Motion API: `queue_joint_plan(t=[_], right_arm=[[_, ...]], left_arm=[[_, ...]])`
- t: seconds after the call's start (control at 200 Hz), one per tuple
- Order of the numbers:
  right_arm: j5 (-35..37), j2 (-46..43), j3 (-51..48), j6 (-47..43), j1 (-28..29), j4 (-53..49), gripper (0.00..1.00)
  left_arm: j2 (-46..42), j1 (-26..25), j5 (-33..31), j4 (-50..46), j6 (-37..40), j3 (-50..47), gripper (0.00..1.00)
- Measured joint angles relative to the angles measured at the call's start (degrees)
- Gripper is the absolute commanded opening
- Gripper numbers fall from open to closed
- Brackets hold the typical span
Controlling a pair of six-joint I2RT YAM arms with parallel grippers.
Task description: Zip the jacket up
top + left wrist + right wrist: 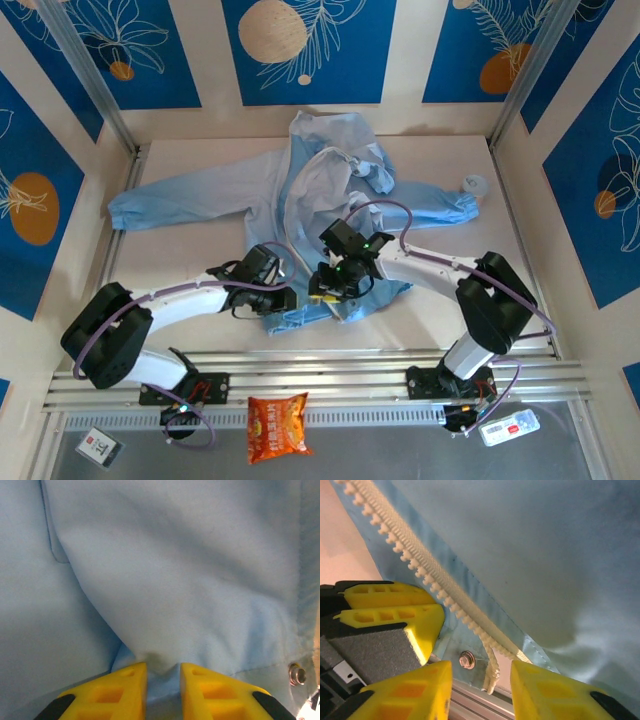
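**Fig.** Hem stage of the zip-up, overhead and wrist views. The jacket (300,205) lies spread on the table (200,160), hood toward 12 o'clock, sleeves out to 9 and 3, front open. Both arms meet at its hem, at 6 o'clock of the garment.

The left gripper (162,672) stands slightly open over a fold of the blue fabric, and a puckered ridge rises from between its fingers. The right gripper (480,680) stands parted and grips nothing. The loose bottom end of the zipper strip (420,566) hangs into the gap between its fingers (the teeth run down to it from 11 o'clock), just beside a metal snap (466,659).

As I read it, the step in hand is taking hold of that strip end.

- I would have the left gripper hold the hem taut, so the strip lies straight rather than curled.
- I would close the right fingers squarely on the very end of the strip, clear of the snap and of the slack cloth at 3 o'clock.
- Any pull should then follow the line of the teeth, slowly, since fabric this thin will likely bunch or slip.
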Motion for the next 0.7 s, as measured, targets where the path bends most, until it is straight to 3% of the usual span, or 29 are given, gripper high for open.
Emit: queue_joint_plan(t=[0.315, 0.525, 0.7], right_arm=[[-2.6, 4.9, 2.8, -0.7, -0.5, 0.7, 0.56], [-3.1, 5.7, 6.4, -1.7, -0.8, 0.4, 0.55], [1.1, 2.9, 6.4, -2.5, 0.4, -2.7, 0.55]], left_arm=[[-0.1, 0.0, -0.1, -1.4, 0.2, 0.0, 0.24], [-0.5, 0.0, -0.7, -2.1, 0.5, 0.0, 0.24], [-0.8, 0.0, -0.9, -2.6, 0.5, 0.0, 0.24]])
